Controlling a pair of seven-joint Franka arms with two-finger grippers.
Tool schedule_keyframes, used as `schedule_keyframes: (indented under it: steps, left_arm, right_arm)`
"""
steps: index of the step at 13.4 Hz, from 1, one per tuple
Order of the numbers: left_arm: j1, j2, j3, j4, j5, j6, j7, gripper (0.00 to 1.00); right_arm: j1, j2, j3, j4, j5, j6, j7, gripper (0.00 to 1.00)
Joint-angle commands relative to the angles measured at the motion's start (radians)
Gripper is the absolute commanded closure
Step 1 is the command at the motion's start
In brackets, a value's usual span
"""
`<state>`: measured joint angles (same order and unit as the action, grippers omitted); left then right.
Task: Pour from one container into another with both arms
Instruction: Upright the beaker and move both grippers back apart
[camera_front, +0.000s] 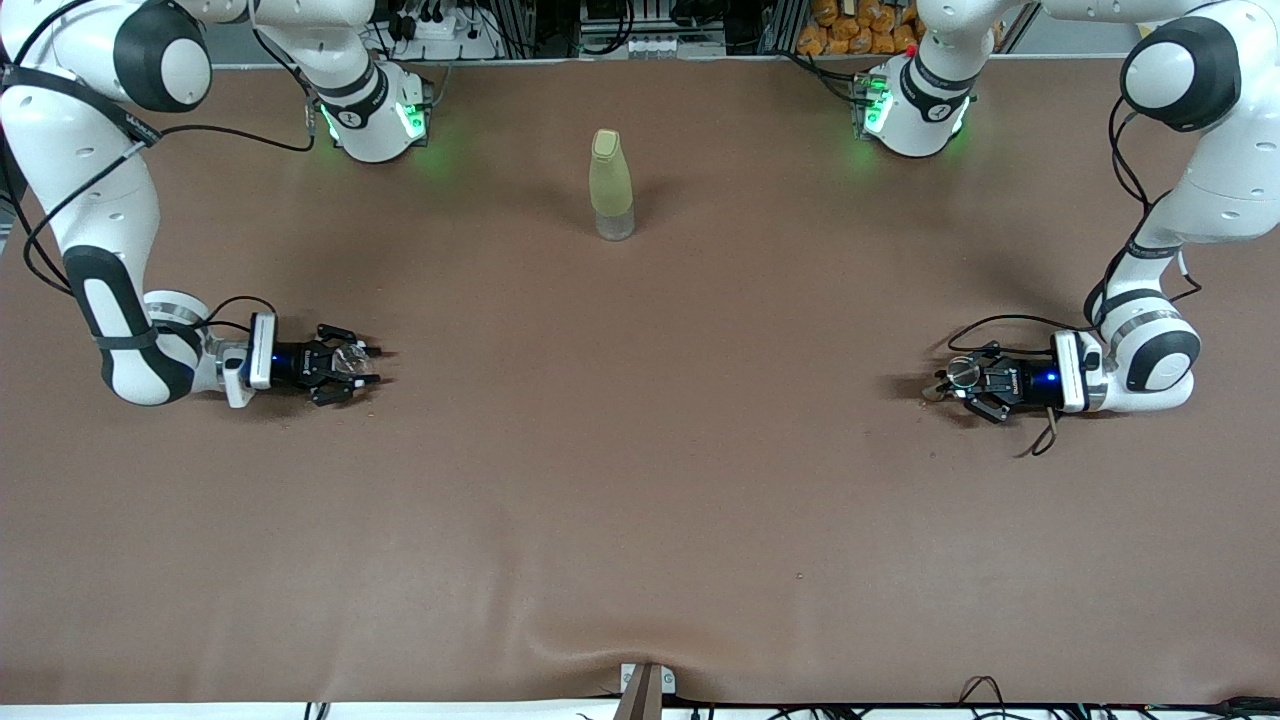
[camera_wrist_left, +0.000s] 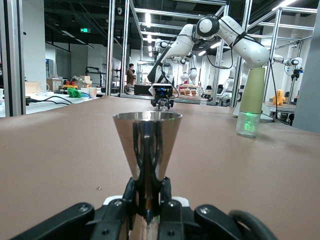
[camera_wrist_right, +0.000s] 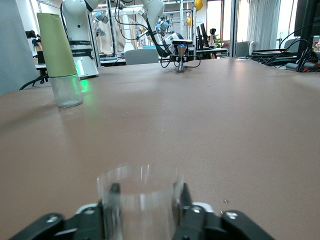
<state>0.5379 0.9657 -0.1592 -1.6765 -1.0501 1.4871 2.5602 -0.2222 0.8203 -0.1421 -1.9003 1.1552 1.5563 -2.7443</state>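
A clear cup (camera_front: 352, 362) (camera_wrist_right: 140, 200) stands on the table toward the right arm's end. My right gripper (camera_front: 372, 365) (camera_wrist_right: 148, 200) is low around it, fingers open on either side of its wall. Toward the left arm's end, my left gripper (camera_front: 945, 385) (camera_wrist_left: 147, 192) is shut on the narrow waist of a metal jigger (camera_front: 963, 373) (camera_wrist_left: 146, 145), which stands upright just above the table. A tall yellow-green bottle (camera_front: 611, 185) (camera_wrist_left: 251, 105) (camera_wrist_right: 59, 50) with a clear base stands between the two arm bases, farther from the front camera than both grippers.
The brown table cover (camera_front: 640, 450) lies bare between the two grippers and has a small wrinkle at its front edge. A loose cable (camera_front: 1045, 435) trails beside the left wrist. Both arm bases (camera_front: 375, 115) stand along the back edge.
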Motion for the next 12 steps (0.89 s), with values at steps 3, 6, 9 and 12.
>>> schedule_keyframes:
  steps: [3, 6, 9, 12]
  left_arm:
    - [-0.009, 0.007, 0.001, 0.014, -0.019, 0.01, 0.005, 1.0]
    - [-0.009, 0.007, 0.001, 0.018, -0.019, 0.01, 0.002, 1.0]
    - [-0.009, 0.011, 0.001, 0.02, -0.019, 0.01, 0.005, 1.0]
    - [-0.009, 0.013, 0.001, 0.02, -0.021, 0.01, 0.003, 1.0]
  right_arm:
    - [0.0, 0.008, -0.005, 0.0, 0.006, -0.008, -0.081, 0.3]
    - [0.004, -0.003, -0.026, -0.002, 0.001, 0.011, -0.078, 0.23]
    - [0.029, -0.039, -0.086, -0.005, -0.027, 0.039, -0.032, 0.1]
    - [0.06, -0.104, -0.154, -0.003, -0.125, 0.047, 0.13, 0.07]
